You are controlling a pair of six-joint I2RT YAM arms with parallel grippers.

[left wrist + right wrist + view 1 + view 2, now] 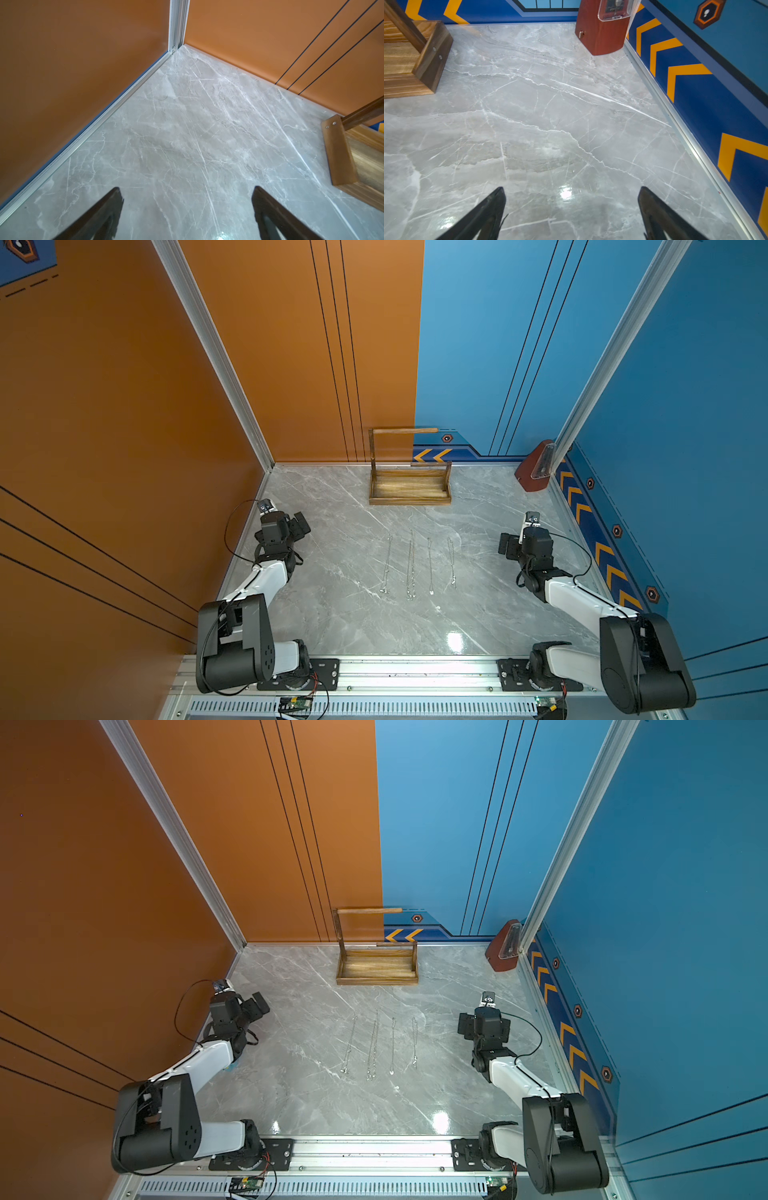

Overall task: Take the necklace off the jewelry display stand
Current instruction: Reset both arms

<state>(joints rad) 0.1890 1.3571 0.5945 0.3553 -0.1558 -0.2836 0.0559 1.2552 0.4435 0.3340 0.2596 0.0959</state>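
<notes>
The brown wooden jewelry display stand [409, 489] [376, 969] stands at the back middle of the grey marble table. Its crossbar [405, 430] and short bar are bare. Several thin silver necklaces [411, 564] [372, 1046] lie stretched side by side on the table in front of it. My left gripper [187, 189] hovers open over bare marble near the left wall, with a stand corner [340, 153] off to its side. Near the right wall my right gripper [572, 188] is open too, holding nothing, and a stand corner [415, 58] shows in its view.
A red-brown wooden box with a clear plastic front [536, 468] [602, 27] leans in the back right corner. Orange wall [124, 427] closes the left side, blue wall [685, 448] the right. An aluminium rail [415, 672] carries both arm bases at the front.
</notes>
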